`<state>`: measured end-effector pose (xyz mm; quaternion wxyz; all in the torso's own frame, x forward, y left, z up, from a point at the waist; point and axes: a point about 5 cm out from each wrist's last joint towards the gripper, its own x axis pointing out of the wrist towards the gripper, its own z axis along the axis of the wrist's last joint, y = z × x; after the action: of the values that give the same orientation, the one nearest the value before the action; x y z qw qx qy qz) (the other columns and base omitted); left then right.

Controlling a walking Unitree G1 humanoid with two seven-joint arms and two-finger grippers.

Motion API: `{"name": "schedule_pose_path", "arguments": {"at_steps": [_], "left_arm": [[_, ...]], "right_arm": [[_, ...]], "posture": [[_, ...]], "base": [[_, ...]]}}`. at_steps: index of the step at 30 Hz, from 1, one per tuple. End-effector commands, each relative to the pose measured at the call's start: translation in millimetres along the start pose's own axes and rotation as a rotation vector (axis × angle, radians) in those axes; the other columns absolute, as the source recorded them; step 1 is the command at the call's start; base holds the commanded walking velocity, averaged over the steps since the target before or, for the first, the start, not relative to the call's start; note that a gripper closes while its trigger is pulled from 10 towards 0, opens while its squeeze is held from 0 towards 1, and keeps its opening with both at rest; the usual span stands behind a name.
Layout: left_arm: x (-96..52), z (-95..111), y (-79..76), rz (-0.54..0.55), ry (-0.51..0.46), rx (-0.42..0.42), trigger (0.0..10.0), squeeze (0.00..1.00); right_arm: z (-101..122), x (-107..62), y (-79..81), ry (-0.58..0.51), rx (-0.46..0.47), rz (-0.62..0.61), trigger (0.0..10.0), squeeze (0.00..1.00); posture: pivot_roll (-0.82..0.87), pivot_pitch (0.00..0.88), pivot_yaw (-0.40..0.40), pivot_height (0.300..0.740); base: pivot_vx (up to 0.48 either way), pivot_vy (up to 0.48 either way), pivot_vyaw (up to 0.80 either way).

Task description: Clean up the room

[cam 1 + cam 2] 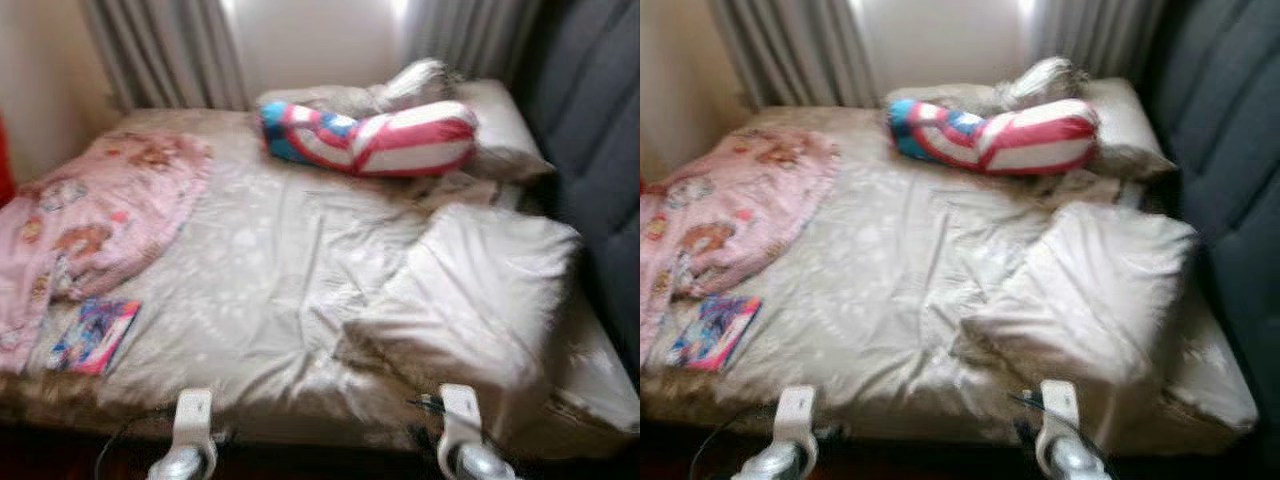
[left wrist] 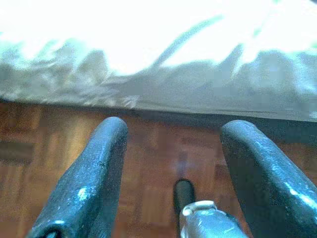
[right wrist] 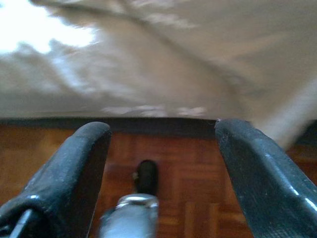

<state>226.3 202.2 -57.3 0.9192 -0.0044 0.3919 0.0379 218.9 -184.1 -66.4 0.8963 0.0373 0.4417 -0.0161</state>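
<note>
Unmade bed (image 1: 300, 260), beige sheet rumpled across it. Loose items on top, counted:

- one pink printed blanket (image 1: 90, 220), bunched at the robot's left side, from the far part of the mattress almost to its front edge
- one bright picture book (image 1: 92, 336), flat, just beside the blanket's near edge and close to the bed's front left corner
- one red, white and blue bolster pillow (image 1: 375, 140), long axis running left to right, at the far end under the curtains (image 1: 165, 50)
- one beige pillow (image 1: 470, 290), skewed, near right part of the bed
- further beige pillows piled behind the bolster (number unclear, blur)

Dark padded headboard (image 1: 590, 150) along the right side.

Both arms low at the bed's front edge. Left tool (image 2: 171, 168): fingers spread wide, holding nothing, wooden floor (image 2: 44, 148) and the sheet's hanging hem ahead of it. Right tool (image 3: 161, 171): likewise wide apart and holding nothing, pointed at the bed's edge over the floor.

Relation that matters: everything lies forward of and below the tools, on the mattress. The book sits left of the left tool, nearer that arm; its long axis runs roughly away from the robot. The skewed pillow lies straight ahead of the right tool, nearer that arm.

Judgement: tidying looks barely begun; the book seems the easiest first pick, by the left arm.
</note>
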Motion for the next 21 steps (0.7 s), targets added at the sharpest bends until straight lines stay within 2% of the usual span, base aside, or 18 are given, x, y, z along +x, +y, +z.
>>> {"name": "schedule_pose_path", "arguments": {"at_steps": [1,7,17,21], "left_arm": [[-1.4,-6.4,4.4,0.010,0.028,0.010,10.0,0.00],[-1.6,-7.3,3.8,0.008,0.030,0.012,10.0,0.00],[-1.7,-6.5,5.7,0.009,0.024,0.011,10.0,0.00],[-1.7,-4.0,6.8,0.022,0.001,0.006,10.0,0.00]], "right_arm": [[-2.3,0.3,3.8,0.012,-0.002,0.010,10.0,0.00],[-2.7,0.1,3.2,0.010,-0.012,0.009,10.0,0.00],[-1.9,0.3,5.0,-0.005,0.003,0.003,10.0,0.00],[3.3,0.1,4.5,-0.064,0.015,-0.018,10.0,0.00]], "posture": [[0.08,0.000,0.002,0.740],[0.08,0.000,0.000,0.740],[0.08,0.000,0.009,0.740],[0.08,0.000,0.010,0.740]], "base": [[0.000,0.000,-0.77],[0.000,0.000,-0.71],[0.000,0.000,0.00],[0.000,0.000,0.00]]}}
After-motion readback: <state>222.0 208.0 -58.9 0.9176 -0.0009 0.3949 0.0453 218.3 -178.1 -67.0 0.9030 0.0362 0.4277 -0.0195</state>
